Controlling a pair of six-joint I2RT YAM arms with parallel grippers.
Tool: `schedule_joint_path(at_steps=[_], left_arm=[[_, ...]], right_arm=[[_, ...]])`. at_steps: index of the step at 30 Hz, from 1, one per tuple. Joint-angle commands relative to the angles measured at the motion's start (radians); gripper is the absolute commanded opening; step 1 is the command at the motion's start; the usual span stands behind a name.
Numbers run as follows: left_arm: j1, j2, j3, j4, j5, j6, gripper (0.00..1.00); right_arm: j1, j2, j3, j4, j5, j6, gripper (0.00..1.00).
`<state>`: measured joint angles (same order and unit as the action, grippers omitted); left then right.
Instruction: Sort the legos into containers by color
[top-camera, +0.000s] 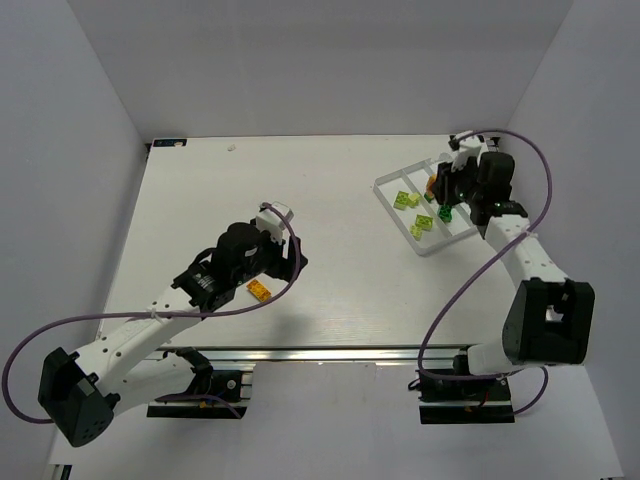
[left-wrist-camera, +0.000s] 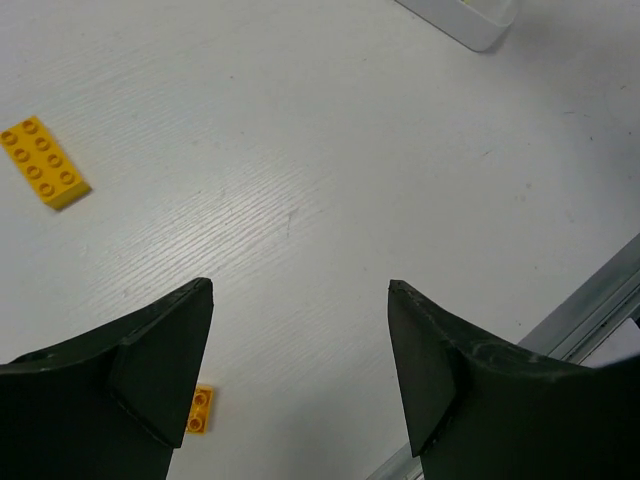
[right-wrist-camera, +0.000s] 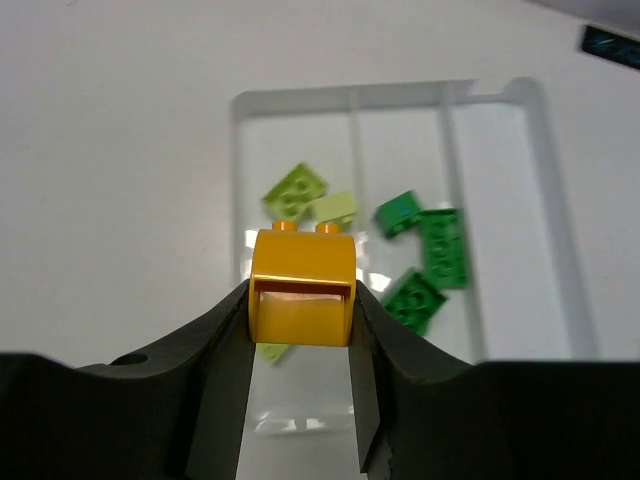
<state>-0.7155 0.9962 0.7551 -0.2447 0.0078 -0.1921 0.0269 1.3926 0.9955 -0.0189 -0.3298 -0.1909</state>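
Note:
My right gripper (right-wrist-camera: 302, 296) is shut on a round-topped orange brick (right-wrist-camera: 302, 270) and holds it above the clear three-compartment tray (right-wrist-camera: 540, 200). In the right wrist view, lime bricks (right-wrist-camera: 295, 190) lie in the tray's left compartment and dark green bricks (right-wrist-camera: 443, 245) in the middle one. In the top view the right gripper (top-camera: 438, 188) is over the tray (top-camera: 385, 187) at the far right. My left gripper (left-wrist-camera: 300, 290) is open and empty above the table. A yellow-orange 2x4 brick (left-wrist-camera: 42, 162) lies ahead to its left. A small orange brick (left-wrist-camera: 200, 408) lies beside its left finger (left-wrist-camera: 150, 370).
In the top view an orange brick (top-camera: 260, 290) lies by the left gripper (top-camera: 292, 258), near the table's front. The aluminium rail (left-wrist-camera: 600, 290) at the front edge runs close to the left gripper's right finger. A tray corner (left-wrist-camera: 470, 25) shows far ahead.

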Motion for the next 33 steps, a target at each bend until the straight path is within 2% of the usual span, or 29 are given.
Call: schedule_joint_path(at_steps=[1,8,12,15,20,24,28,30,33], left_arm=[[0.002,-0.041,0.03,-0.036,-0.055,-0.01,0.8],[0.002,-0.064,0.033,-0.044,-0.08,-0.004,0.85],[0.011,-0.053,0.036,-0.048,-0.077,-0.003,0.85],[0.011,-0.053,0.038,-0.051,-0.083,0.002,0.85],[0.011,-0.051,0.035,-0.048,-0.08,0.013,0.86],[0.011,-0.05,0.027,-0.042,-0.081,0.02,0.88],[0.011,-0.041,0.02,-0.038,-0.08,0.023,0.89],[0.011,-0.034,0.02,-0.041,-0.092,0.019,0.89],[0.011,-0.024,0.016,-0.038,-0.107,0.008,0.86]], right_arm=[[-0.054,0.083,0.148,0.065,0.185,-0.001,0.0],[-0.108,0.362,0.405,-0.05,0.264,-0.019,0.0],[-0.117,0.454,0.46,-0.053,0.319,-0.059,0.0],[-0.133,0.508,0.488,-0.059,0.305,-0.068,0.0],[-0.159,0.586,0.537,-0.075,0.29,-0.081,0.08],[-0.173,0.635,0.577,-0.084,0.273,-0.082,0.24],[-0.183,0.674,0.638,-0.131,0.218,-0.09,0.5],[-0.186,0.66,0.628,-0.133,0.178,-0.097,0.57],[-0.186,0.605,0.583,-0.124,0.135,-0.099,0.6]])
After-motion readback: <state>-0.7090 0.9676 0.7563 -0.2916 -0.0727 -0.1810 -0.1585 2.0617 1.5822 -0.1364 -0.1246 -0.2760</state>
